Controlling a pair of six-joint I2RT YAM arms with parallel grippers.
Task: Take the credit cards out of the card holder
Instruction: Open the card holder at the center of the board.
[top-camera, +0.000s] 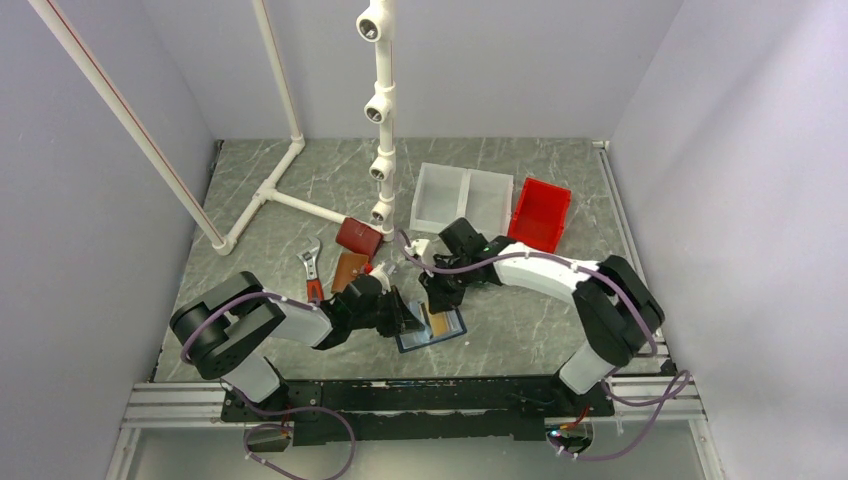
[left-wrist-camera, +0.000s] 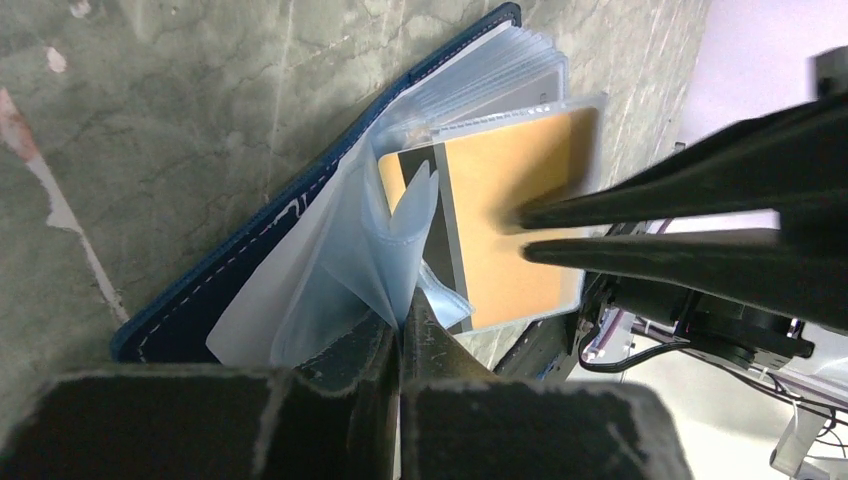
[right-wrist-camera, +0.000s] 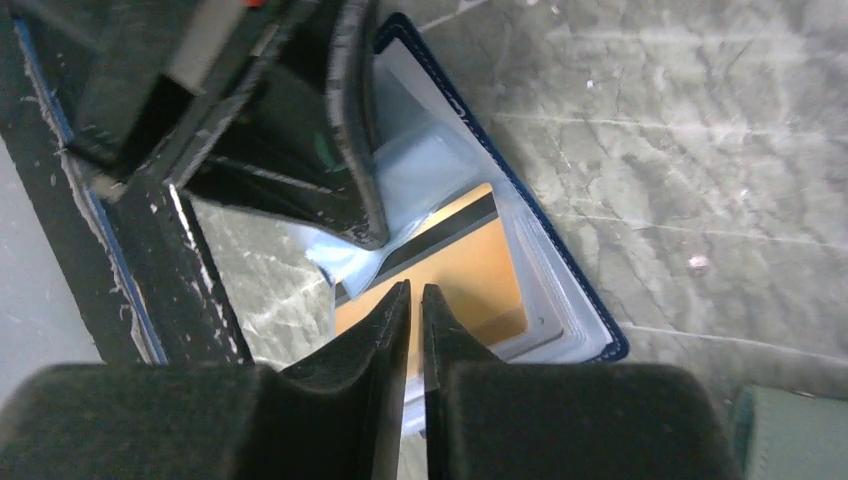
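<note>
The card holder (top-camera: 447, 330) lies open on the table, navy outside (left-wrist-camera: 200, 300) with clear sleeves fanned out. It also shows in the right wrist view (right-wrist-camera: 560, 235). My left gripper (top-camera: 405, 320) is shut on one clear sleeve (left-wrist-camera: 400, 312) at the holder's near edge. An orange-tan credit card (left-wrist-camera: 500, 170) with a black stripe sticks partway out of a sleeve. My right gripper (top-camera: 432, 300) points down at it with its jaws closed to a thin slit (right-wrist-camera: 416, 290), and its fingertips (left-wrist-camera: 530, 215) hover above the card's face (right-wrist-camera: 470, 270). Other cards are hidden.
A dark red wallet (top-camera: 358, 235), a brown wallet (top-camera: 350, 270) and a wrench (top-camera: 312, 270) lie left of the grippers. A white tray (top-camera: 460, 197) and a red bin (top-camera: 540, 213) stand behind. A white pipe frame (top-camera: 380, 100) rises at the back. A grey-green wallet corner (right-wrist-camera: 790, 430) lies close by.
</note>
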